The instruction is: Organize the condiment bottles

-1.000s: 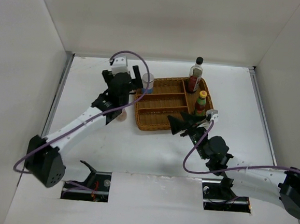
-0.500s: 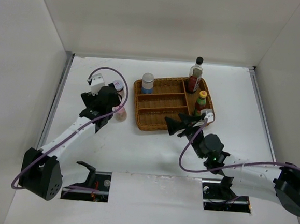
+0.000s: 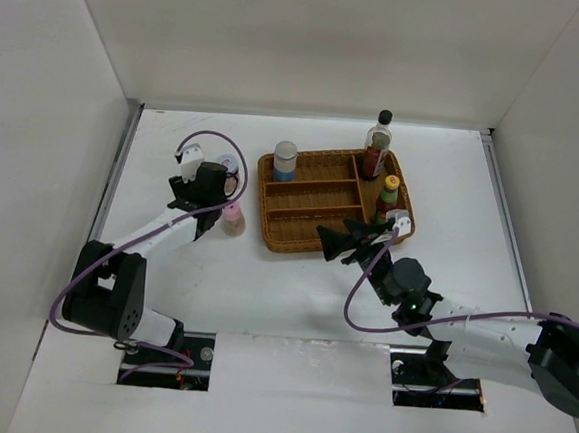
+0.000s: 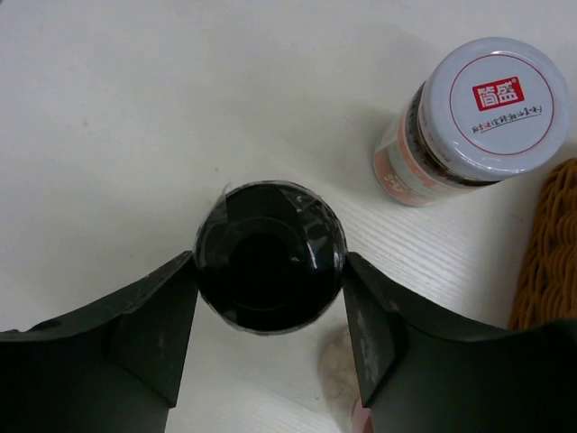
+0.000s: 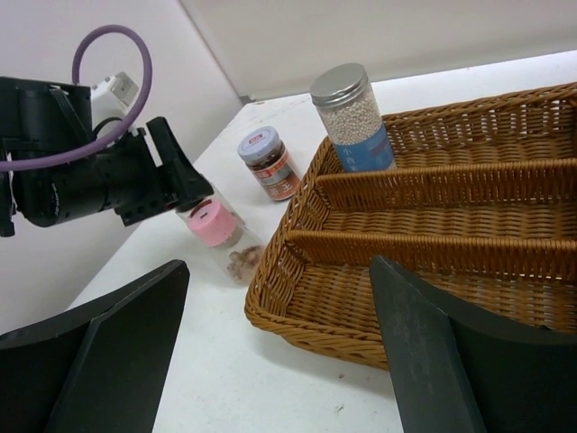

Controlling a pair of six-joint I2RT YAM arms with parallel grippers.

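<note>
Left arm leaves the basket and settles over the next jar.

The wicker basket [image 3: 292, 247] holds the silver-lidded jar [image 3: 285, 160] in its far-left corner, where the left arm hovered a second ago; the tall black-capped bottle [image 3: 377, 148] and the yellow-capped bottle [image 3: 388, 197] stand at its right end. The left gripper [image 4: 269, 280] now straddles the black-lidded jar [image 4: 270, 253] on the table left of the basket, fingers close against the lid; pinching or not, I cannot tell. The right gripper [image 3: 328, 242] hangs spread at the basket's near edge. The pink-lidded jar [image 3: 233, 217] and the white-lidded jar [image 4: 482, 117] wait nearby, so three remain, I'd judge.
</note>
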